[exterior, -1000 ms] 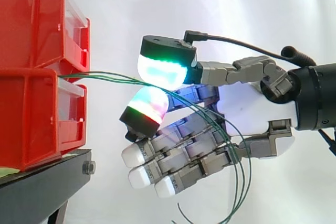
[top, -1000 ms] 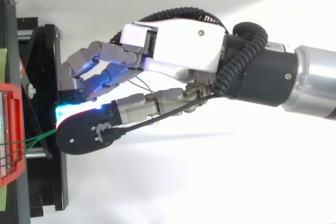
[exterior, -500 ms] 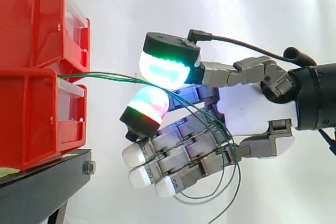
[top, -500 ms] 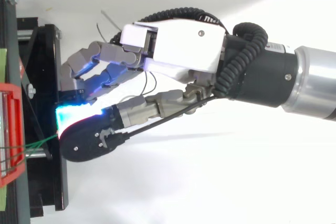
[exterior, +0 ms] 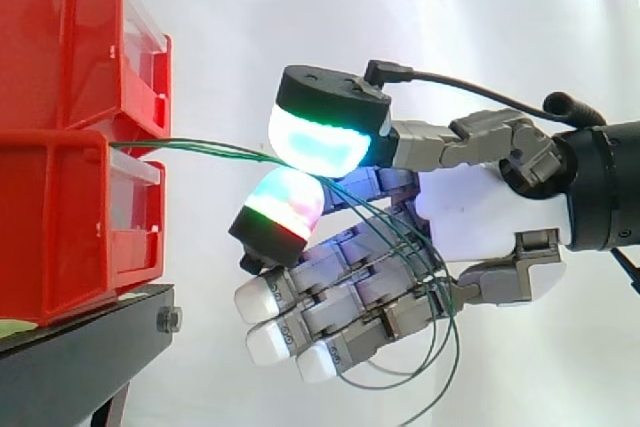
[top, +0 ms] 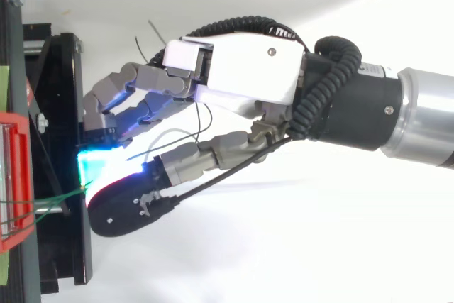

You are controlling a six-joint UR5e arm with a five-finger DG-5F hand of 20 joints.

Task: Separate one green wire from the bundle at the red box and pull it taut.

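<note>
A brightly lit white curtain (exterior: 500, 27) hangs behind a black stand (exterior: 70, 357).

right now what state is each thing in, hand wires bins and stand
red bins: stacked two high, upright
black stand: under the bins, carrying them
hand: partly closed, two glowing pads pinching the green wires
green wires: several still together, nearly straight from bins to pads, slack loops hanging past the hand
</note>
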